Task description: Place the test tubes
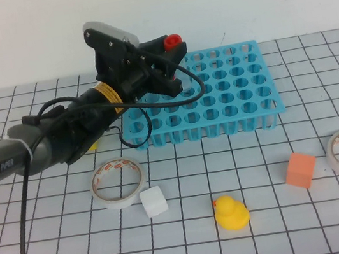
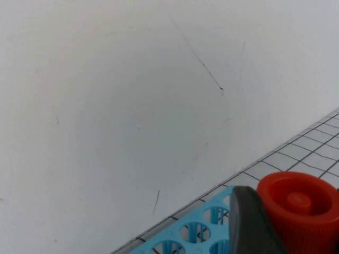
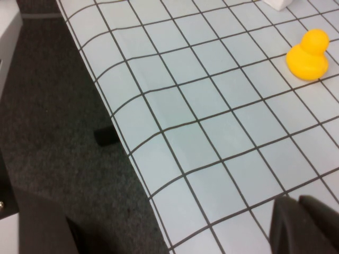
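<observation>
Left pincer [image 1: 170, 55] is clamped on the test tube [image 1: 172, 40] over the rack [image 1: 235, 91], upper centre; lowered tilted, it could get jammed. Right pincer [image 3: 297, 211] is shut by the worktop [image 3: 212, 106] edge.

High view looks down; close right wrist shares duck [image 1: 231, 213].

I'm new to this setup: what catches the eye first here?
The left end effector holds a red-capped test tube above the blue rack, at its rear left corner. A yellow duck sits on the table in front. The right end effector, shut, hangs by the table edge.
</observation>
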`<act>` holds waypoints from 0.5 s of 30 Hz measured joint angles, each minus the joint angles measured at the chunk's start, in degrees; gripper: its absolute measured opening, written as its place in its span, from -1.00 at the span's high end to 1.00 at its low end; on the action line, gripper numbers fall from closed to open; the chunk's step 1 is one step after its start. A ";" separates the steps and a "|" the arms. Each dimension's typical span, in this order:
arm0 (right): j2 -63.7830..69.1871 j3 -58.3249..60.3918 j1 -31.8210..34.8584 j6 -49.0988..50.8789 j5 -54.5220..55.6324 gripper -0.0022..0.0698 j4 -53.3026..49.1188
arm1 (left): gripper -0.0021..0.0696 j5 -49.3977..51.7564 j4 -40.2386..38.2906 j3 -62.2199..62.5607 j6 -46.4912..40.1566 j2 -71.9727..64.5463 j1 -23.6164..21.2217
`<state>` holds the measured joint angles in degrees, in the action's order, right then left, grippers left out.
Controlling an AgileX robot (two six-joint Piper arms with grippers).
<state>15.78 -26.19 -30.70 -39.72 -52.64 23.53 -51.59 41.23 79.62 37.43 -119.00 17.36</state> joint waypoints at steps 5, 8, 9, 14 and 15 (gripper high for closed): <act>0.00 0.00 0.00 0.00 0.00 0.94 0.00 | 0.20 0.25 0.53 -0.08 -0.64 -0.14 0.00; 0.00 0.12 0.00 0.00 0.00 0.94 0.00 | 0.20 0.39 0.62 0.03 -0.67 -0.13 0.00; 0.00 0.12 0.00 0.00 0.00 0.94 0.00 | 0.20 0.39 0.75 0.13 -0.79 -0.13 0.00; 0.00 0.12 0.00 0.00 0.00 0.94 0.00 | 0.20 0.43 1.31 0.13 -1.38 -0.13 0.00; 0.00 0.12 0.00 0.00 0.00 0.94 0.00 | 0.20 0.43 1.50 0.13 -1.38 -0.13 0.00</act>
<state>15.78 -26.07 -30.70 -39.72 -52.64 23.53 -51.16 42.73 79.75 36.05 -119.13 17.36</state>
